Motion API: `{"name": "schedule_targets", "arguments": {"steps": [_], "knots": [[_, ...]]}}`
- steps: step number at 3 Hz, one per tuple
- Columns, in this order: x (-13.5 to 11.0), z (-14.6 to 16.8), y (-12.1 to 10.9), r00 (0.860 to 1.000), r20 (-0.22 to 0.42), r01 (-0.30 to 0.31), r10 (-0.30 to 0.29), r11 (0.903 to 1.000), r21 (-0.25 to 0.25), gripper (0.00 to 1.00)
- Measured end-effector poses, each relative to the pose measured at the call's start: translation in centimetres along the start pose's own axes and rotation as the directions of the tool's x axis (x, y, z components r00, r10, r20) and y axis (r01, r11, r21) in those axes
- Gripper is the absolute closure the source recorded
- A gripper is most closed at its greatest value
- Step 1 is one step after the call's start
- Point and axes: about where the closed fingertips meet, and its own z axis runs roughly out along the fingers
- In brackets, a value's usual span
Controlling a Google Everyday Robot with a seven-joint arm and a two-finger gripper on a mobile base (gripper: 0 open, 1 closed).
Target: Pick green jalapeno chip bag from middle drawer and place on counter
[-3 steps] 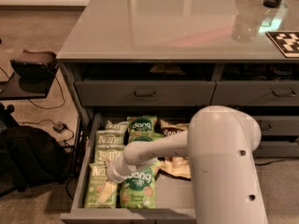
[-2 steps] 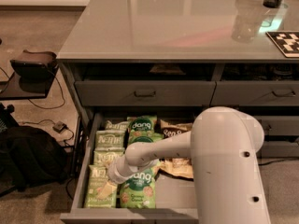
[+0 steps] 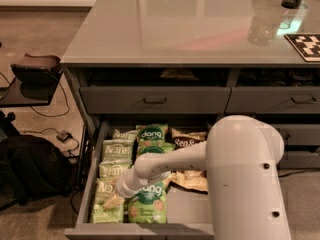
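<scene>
— What had changed since a second before?

— My white arm (image 3: 245,184) had edged slightly to the right. The gripper (image 3: 114,200) had come a little nearer, toward the near-left of the drawer.

— And the scene, biggest first?

— The counter (image 3: 175,29) spread glossy and grey across the far side. Below it the middle drawer (image 3: 192,211) stood pulled out, and my arm reached across it from the right.

— Where was the green jalapeno chip bag (image 3: 106,213)?

— It lay flat in the drawer's near-left corner, nearest in a column of like pale bags along the left wall. Three brighter dang bags (image 3: 148,206) lay just right of that column. A Sea Salt bag (image 3: 186,141) lay farther right, toward the back.

— And your gripper?

— It pointed down at that near-left bag, over its middle. I could not tell whether it touched the bag, but it was partly closed and still closing.
</scene>
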Motion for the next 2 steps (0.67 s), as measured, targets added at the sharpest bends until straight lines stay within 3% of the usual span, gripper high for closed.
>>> {"name": "schedule_targets", "arguments": {"steps": [1, 2], "knots": [[-0.44, -0.45, 0.05, 1.0, 0.0, 0.0, 0.0, 1.0, 0.0, 0.89], [-0.79, -0.81, 0.09, 1.0, 0.0, 0.0, 0.0, 1.0, 0.0, 1.0]]}}
